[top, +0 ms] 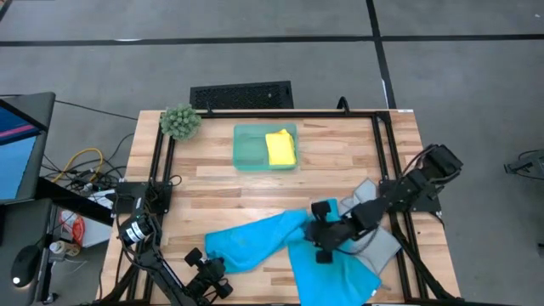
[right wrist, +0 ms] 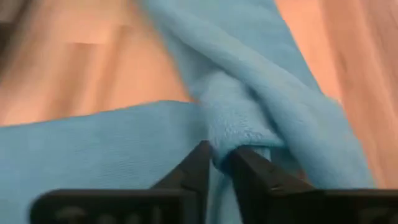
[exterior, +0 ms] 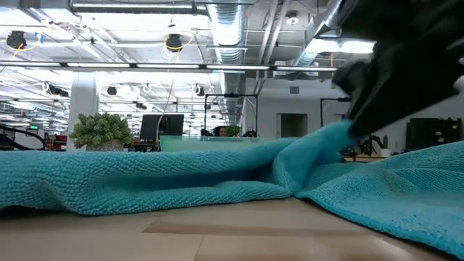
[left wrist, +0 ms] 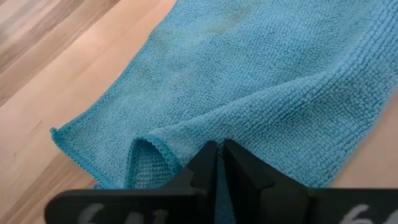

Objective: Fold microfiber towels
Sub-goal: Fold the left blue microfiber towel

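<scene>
I have one yellow towel (top: 280, 148) folded and sitting in the teal tray (top: 249, 146) near the table's (top: 340, 153) far edge, so I judge one of four done. The rest is open work: my right gripper (top: 320, 234) is pinched shut on a bunched fold of the blue towel (top: 251, 240) stretched along the near edge, and my left gripper (top: 204, 270) is closed on that same towel's corner at the near edge. A second blue towel (top: 336, 272) lies loose at the near right corner, with the grey towel (top: 382, 242) partly under the arm there.
</scene>
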Robot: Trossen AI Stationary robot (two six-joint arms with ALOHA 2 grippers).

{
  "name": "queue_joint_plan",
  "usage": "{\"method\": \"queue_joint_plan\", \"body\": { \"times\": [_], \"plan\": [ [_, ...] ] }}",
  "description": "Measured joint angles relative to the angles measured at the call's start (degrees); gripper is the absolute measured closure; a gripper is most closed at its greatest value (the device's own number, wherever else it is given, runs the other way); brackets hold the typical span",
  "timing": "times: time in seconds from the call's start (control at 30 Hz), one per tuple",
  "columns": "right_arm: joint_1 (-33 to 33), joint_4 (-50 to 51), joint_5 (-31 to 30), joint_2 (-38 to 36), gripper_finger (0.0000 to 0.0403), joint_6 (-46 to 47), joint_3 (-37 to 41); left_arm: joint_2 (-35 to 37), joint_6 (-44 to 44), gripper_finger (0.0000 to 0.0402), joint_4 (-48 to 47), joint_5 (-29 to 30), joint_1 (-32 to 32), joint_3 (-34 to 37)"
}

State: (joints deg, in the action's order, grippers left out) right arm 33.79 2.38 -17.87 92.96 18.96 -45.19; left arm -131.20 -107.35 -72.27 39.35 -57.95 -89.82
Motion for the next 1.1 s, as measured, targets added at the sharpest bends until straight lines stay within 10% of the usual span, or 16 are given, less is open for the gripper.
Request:
{"method": "queue_joint_plan", "body": {
  "times": [0.33,0.7,1.1],
  "plan": [
    [10.7,0.8,-0.2,-2.5,0.0394,-3.6,-0.1,0.0,0.4,0.0378,0.0,-0.6,0.1,0.0],
    [17.6,7.3,-4.4,-2.5,0.0313,12.3,-0.1,0.0,5.1,0.0378,-2.3,-3.3,0.2,-3.9],
    [13.2,6.1,-17.9,-2.5,0.0237,6.6,-0.1,0.0,5.0,0.0378,-2.2,-6.8,0.2,-4.3]
  ]
}}
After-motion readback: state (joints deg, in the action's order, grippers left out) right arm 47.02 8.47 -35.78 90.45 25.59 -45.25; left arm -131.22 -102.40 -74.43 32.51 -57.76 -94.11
